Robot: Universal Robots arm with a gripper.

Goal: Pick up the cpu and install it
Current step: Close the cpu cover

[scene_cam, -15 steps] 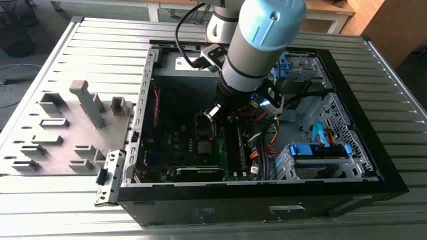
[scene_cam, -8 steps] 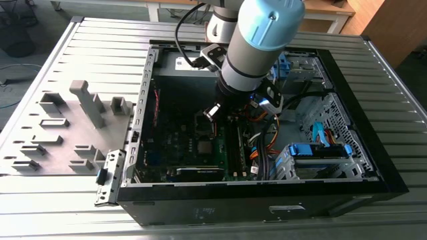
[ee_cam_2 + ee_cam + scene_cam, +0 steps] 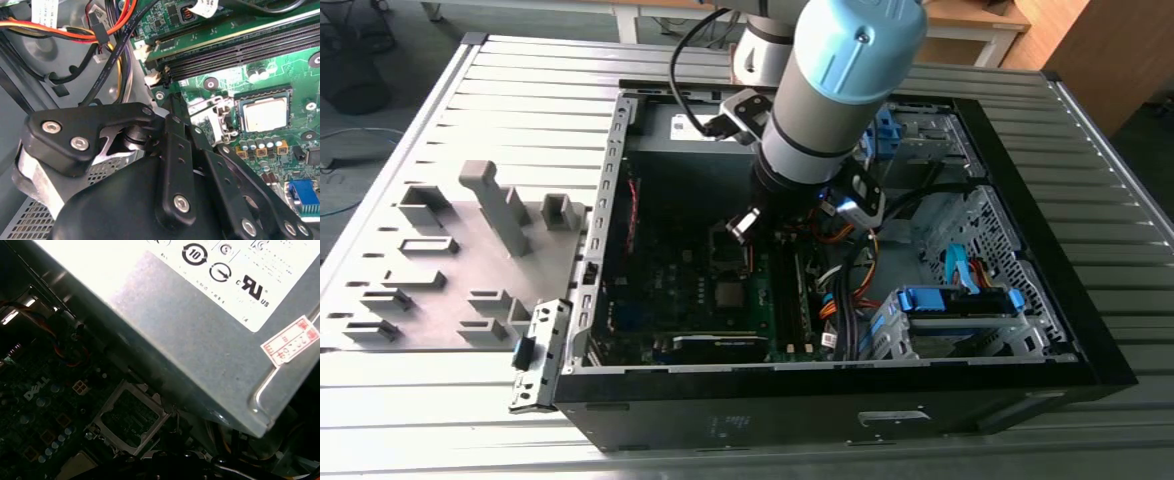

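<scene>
The cpu (image 3: 265, 114) lies in its socket (image 3: 262, 92) on the motherboard (image 3: 292, 65) inside the open case (image 3: 720, 420). The gripper (image 3: 169, 106) hovers just beside it, fingers (image 3: 176, 150) closed together, holding nothing.

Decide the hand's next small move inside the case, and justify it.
Probably a short straight lift: in the second wrist view the cpu already appears to lie in its socket, while the hand hangs close by, with cables crowding near.
</scene>
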